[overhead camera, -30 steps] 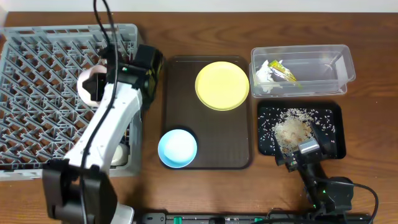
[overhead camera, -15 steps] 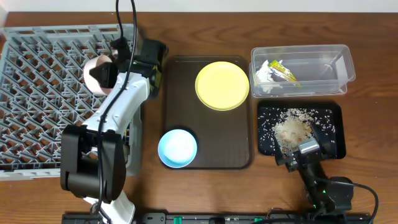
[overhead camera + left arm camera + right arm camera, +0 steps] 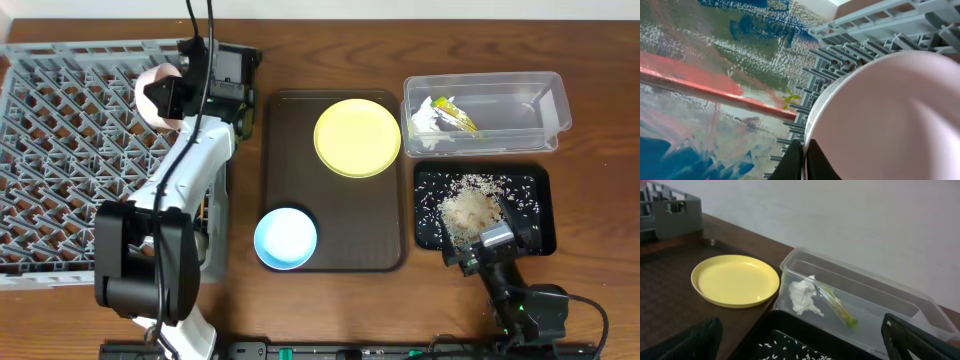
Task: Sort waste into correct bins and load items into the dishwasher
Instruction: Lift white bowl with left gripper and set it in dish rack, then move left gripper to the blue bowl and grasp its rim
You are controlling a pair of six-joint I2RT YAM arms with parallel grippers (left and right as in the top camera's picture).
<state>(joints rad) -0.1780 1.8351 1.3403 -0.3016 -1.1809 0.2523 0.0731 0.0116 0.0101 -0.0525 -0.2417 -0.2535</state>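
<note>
My left gripper [image 3: 176, 96] is shut on the rim of the white bowl [image 3: 155, 92] and holds it tilted on edge above the far right part of the grey dish rack [image 3: 70, 150]. In the left wrist view the bowl [image 3: 885, 115] fills the right side, its rim pinched between the fingers [image 3: 803, 161]. The yellow plate [image 3: 357, 137] and blue bowl [image 3: 285, 238] lie on the brown tray [image 3: 335, 258]. The clear tub [image 3: 520, 100] holds the tissue [image 3: 424, 120] and wrapper [image 3: 456, 114]. The black tray [image 3: 530, 185] holds rice crumbs [image 3: 470, 208]. My right gripper [image 3: 482, 250] is open at the black tray's near edge. No chopsticks show.
The right wrist view shows the plate [image 3: 735, 280], the tub [image 3: 875, 315] with tissue [image 3: 802, 297] and wrapper [image 3: 836, 306], the black tray [image 3: 790, 347] and a corner of the rack [image 3: 670, 210]. A pale wall stands behind the table.
My left arm has carried the white bowl toward the far right corner of the rack and turned it more on edge. The right arm has not moved.
</note>
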